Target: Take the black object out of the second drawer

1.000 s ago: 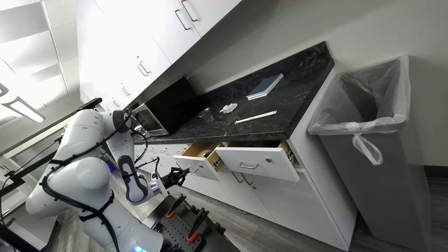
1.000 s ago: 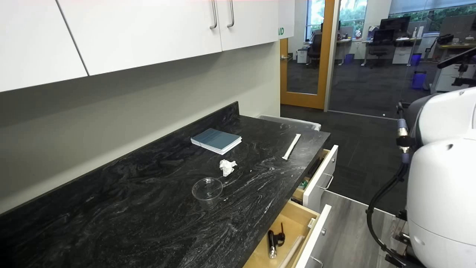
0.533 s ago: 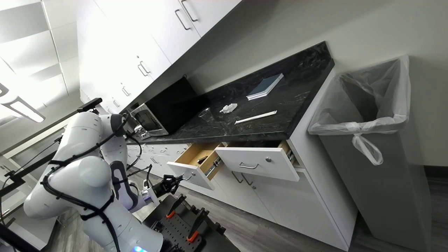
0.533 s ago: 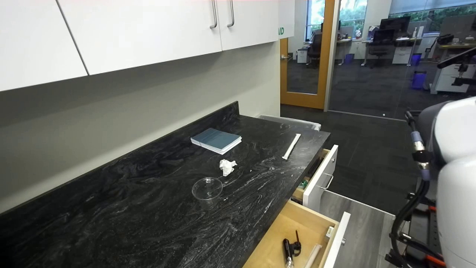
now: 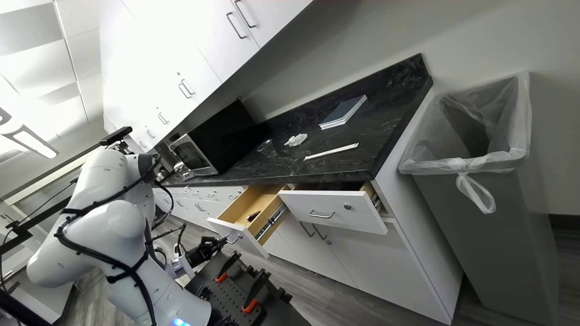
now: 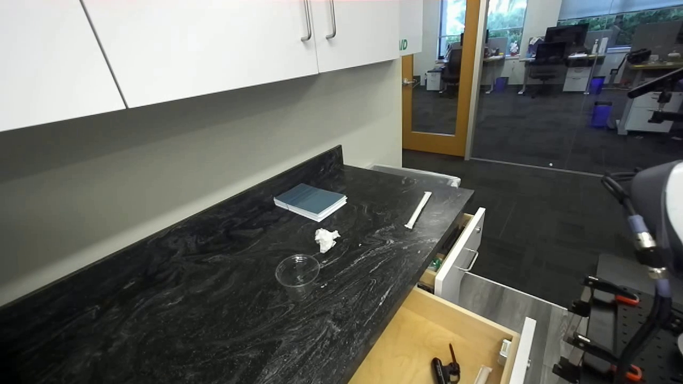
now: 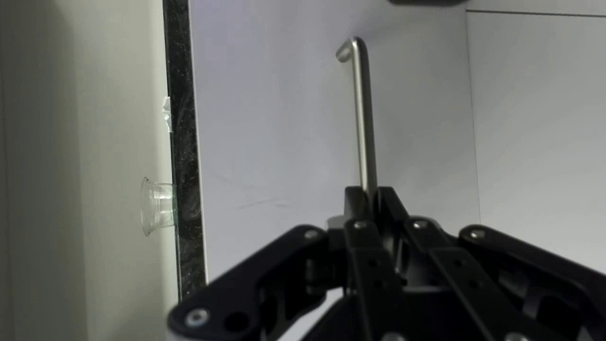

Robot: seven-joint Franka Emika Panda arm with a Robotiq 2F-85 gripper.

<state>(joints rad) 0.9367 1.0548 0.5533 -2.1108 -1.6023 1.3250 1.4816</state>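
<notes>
Pincer (image 7: 371,196) is clamped on the metal handle (image 7: 363,109) of the second drawer (image 6: 411,333), presumably to haul it out and expose its contents. The black object (image 6: 438,370), not yet taken, lies inside that drawer near the front panel (image 6: 523,346), outside the edge of the countertop (image 6: 229,298), so access from above looks good, with the wooden side (image 6: 459,317) bounding reach laterally. Alongside, the wider drawer (image 5: 337,203) stands partly open; from where I stand, the dark platform (image 5: 231,296) near the front panel appears to restrict further pulling.
</notes>
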